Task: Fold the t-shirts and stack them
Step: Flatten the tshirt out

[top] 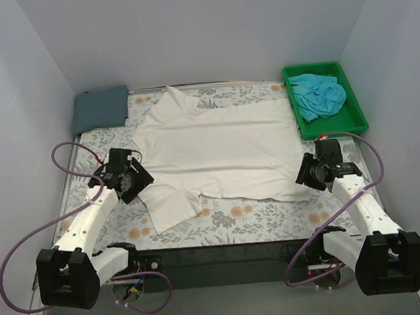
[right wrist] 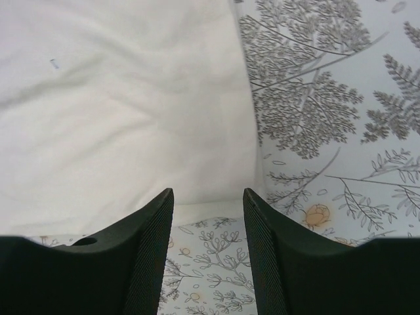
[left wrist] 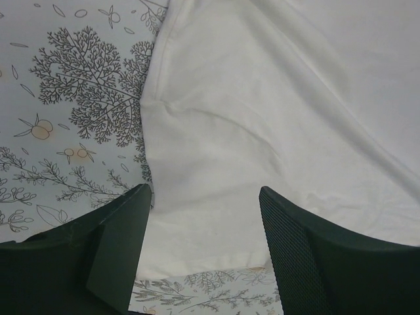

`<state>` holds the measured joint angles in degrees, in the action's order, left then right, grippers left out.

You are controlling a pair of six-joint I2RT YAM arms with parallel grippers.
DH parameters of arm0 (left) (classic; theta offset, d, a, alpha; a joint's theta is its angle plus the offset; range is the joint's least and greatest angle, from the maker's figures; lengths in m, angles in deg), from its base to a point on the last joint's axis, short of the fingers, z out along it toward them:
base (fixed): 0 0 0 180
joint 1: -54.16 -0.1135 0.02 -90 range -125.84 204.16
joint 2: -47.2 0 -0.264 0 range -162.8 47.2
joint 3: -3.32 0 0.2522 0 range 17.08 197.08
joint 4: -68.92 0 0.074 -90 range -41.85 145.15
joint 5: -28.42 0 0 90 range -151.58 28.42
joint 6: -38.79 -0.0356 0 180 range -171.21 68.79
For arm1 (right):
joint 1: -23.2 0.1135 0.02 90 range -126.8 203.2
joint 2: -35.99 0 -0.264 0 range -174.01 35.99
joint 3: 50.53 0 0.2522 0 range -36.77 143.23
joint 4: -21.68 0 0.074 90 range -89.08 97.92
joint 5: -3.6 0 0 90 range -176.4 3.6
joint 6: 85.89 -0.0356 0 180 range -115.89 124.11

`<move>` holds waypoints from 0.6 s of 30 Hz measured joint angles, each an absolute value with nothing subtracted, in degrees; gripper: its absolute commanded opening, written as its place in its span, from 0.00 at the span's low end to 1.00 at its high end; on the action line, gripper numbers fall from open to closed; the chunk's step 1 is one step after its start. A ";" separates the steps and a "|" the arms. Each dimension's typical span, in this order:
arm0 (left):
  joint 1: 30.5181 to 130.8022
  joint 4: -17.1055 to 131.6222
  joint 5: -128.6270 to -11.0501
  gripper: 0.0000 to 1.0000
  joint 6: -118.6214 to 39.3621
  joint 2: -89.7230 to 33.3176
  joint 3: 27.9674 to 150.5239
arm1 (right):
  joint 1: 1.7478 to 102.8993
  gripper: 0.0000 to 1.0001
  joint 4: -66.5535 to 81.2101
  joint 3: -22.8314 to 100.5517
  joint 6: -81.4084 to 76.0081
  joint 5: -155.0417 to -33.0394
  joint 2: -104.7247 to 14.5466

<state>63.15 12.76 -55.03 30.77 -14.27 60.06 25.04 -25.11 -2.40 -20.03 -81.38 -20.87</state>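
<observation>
Jaws both parted, empty, over cream t-shirt (top: 223, 146), turquoise t-shirt (top: 319, 96) crumpled in green bin (top: 337, 126)

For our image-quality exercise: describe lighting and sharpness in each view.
Top external: even, soft light, no glare, the cream-white cloth t-shirt sharp. Left wrist: floral-patterned table cover crisp, left pincer dark, little detail. Right wrist: shirt bright, nearly washed out; ribbed texture readable on the right pincer.

The left arm (top: 88, 220) and right arm (top: 365, 204), white-shelled with black bases (top: 67, 277), trail looping purple cables (top: 22, 250); black fingers (right wrist: 151, 249) bear fine ribbing.
</observation>
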 measured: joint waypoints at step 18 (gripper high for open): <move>64.18 12.52 -58.27 0.55 31.84 -20.11 62.62 | 55.99 0.43 -13.88 10.58 -15.55 -92.55 -42.49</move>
